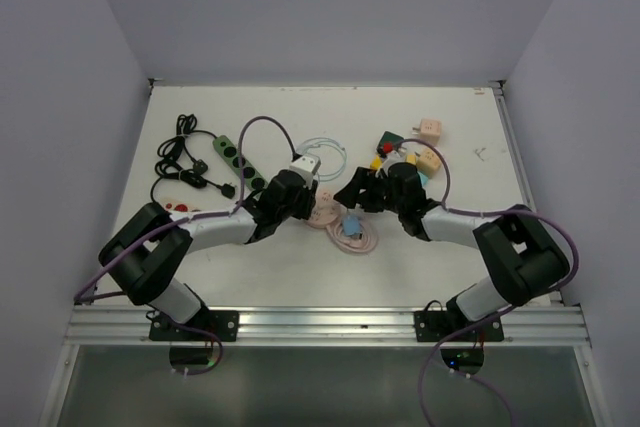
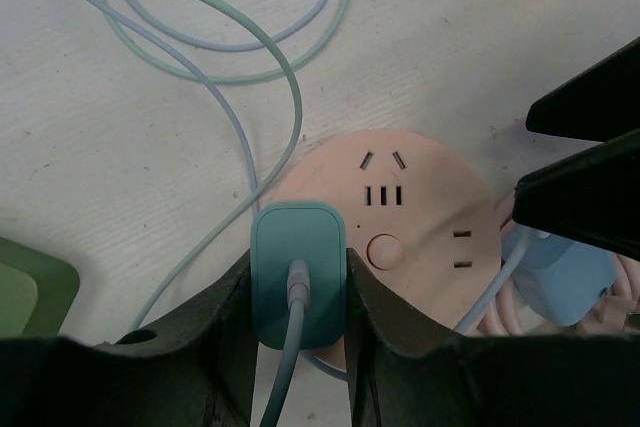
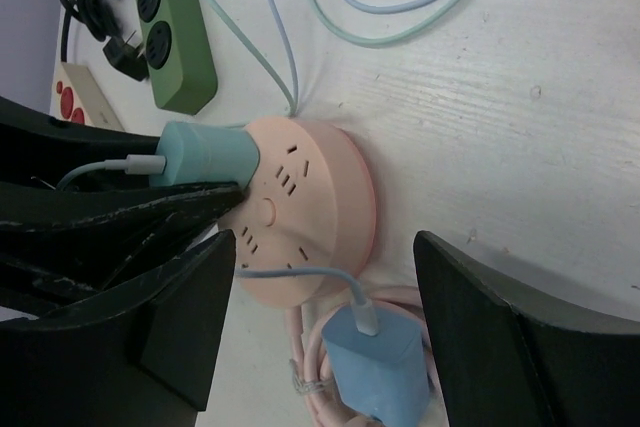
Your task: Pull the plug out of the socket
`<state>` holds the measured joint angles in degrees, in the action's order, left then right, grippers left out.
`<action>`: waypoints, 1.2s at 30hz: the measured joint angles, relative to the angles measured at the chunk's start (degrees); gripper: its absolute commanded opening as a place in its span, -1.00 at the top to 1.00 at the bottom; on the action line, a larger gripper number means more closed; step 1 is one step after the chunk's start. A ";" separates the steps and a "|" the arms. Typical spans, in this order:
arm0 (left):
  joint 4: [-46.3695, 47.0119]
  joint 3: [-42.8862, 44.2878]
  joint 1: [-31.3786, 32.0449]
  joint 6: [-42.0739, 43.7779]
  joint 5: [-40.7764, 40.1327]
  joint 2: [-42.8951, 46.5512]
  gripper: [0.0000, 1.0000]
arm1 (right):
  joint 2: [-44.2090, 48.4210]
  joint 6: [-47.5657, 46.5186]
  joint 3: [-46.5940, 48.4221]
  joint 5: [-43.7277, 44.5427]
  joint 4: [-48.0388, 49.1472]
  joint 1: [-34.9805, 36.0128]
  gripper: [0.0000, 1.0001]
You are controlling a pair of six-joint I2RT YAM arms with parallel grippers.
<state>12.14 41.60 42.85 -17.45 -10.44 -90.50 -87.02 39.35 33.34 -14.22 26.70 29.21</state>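
A round pink socket [image 2: 410, 217] lies on the white table; it also shows in the right wrist view [image 3: 310, 217] and from above [image 1: 325, 209]. A teal plug [image 2: 297, 272] with a grey cable sits in the socket's edge, also in the right wrist view [image 3: 205, 154]. My left gripper [image 2: 297, 292] is shut on the teal plug, one finger on each side. My right gripper [image 3: 325, 322] is open and hovers over the socket and a blue charger [image 3: 375, 362], which lies unplugged on the coiled pink cord.
A green power strip [image 1: 240, 164] with black plugs and cables lies at the left. Light blue and mint cables [image 2: 250, 57] loop beyond the socket. Coloured adapters [image 1: 412, 147] sit at the back right. A pale power strip with red sockets [image 3: 75, 97] lies by the green one.
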 measured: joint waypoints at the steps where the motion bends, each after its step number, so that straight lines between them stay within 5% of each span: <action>1: 0.68 -0.90 -0.02 -0.20 0.13 0.94 1.00 | -0.35 0.20 0.26 -0.35 0.09 -0.02 -0.52; 14: 8.37 -4.04 0.04 -1.44 2.29 4.09 1.00 | -5.01 2.60 1.84 -6.45 4.70 -0.04 -0.48; 23: 12.85 -6.32 0.00 -1.40 2.27 5.25 1.00 | -8.00 6.95 1.86 -10.97 9.84 -1.64 0.11; 29: 13.49 -6.45 0.09 -0.68 1.14 5.27 1.00 | -8.22 8.52 1.86 -12.13 11.32 -2.38 0.73; 36: 10.51 -4.13 2.64 2.10 -4.24 4.48 1.00 | -8.04 8.55 1.86 -12.13 10.97 -2.60 1.00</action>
<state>22.65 37.47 45.50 -15.35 -14.68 -86.02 -95.07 47.90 35.20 -26.35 37.67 26.61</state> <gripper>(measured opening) 0.372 0.415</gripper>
